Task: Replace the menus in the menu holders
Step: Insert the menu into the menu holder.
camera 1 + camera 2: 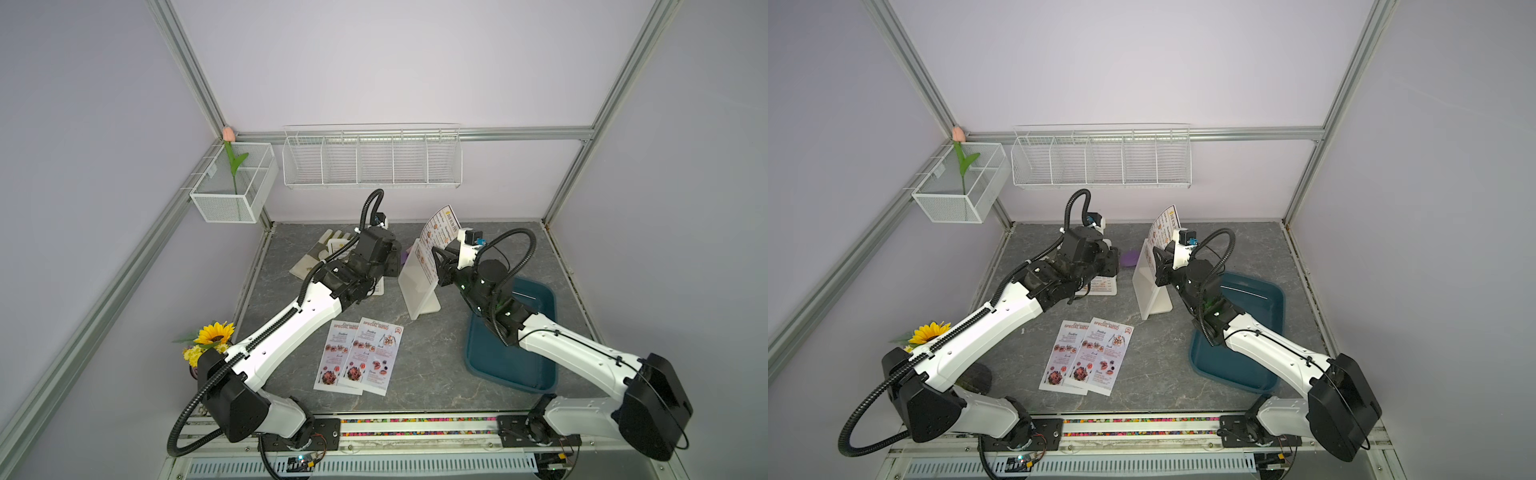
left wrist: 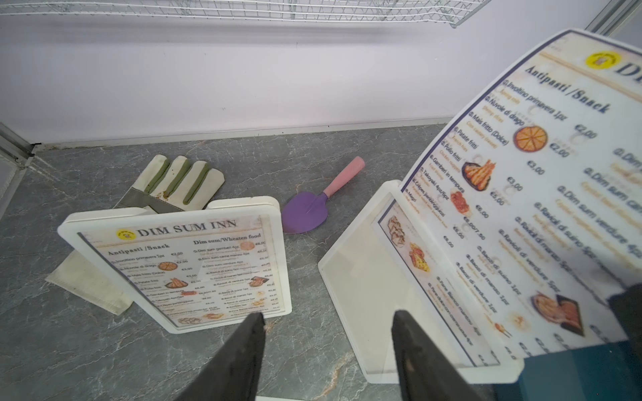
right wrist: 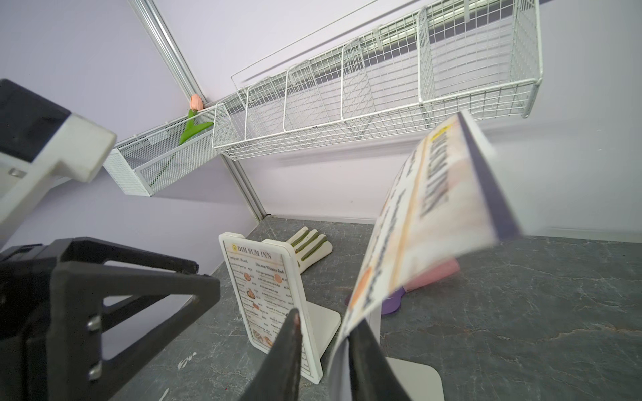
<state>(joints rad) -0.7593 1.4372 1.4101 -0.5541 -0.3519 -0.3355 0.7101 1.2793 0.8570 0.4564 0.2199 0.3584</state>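
At the centre of both top views, the right menu holder stands on its flat foot on the grey table, just beside the dark teal tray to its right. 1 white DIM SUM INN menu sits partly in this holder: its lower part lies behind the clear face, and its upper part rises above the top edge and bows over. The right gripper meets the sheet's side edge. In the right wrist view its jaws stand narrowly parted with the sheet between them, resting against 1 finger and clear of the other.

Left of centre in the top views, the left arm largely hides the left menu holder. The left wrist view shows it upright with a 2nd DIM SUM INN menu fully seated in it. The left gripper hovers before the 2 holders, jaws wide, with nothing between them.

At lower centre of both top views, 2 pinkish SPECIAL MENU sheets lie flat and overlapping on the table, well apart from both holders. Behind the left holder lie a pale work glove and a purple trowel with a pink handle. A white wire basket hangs on the back wall at upper centre.
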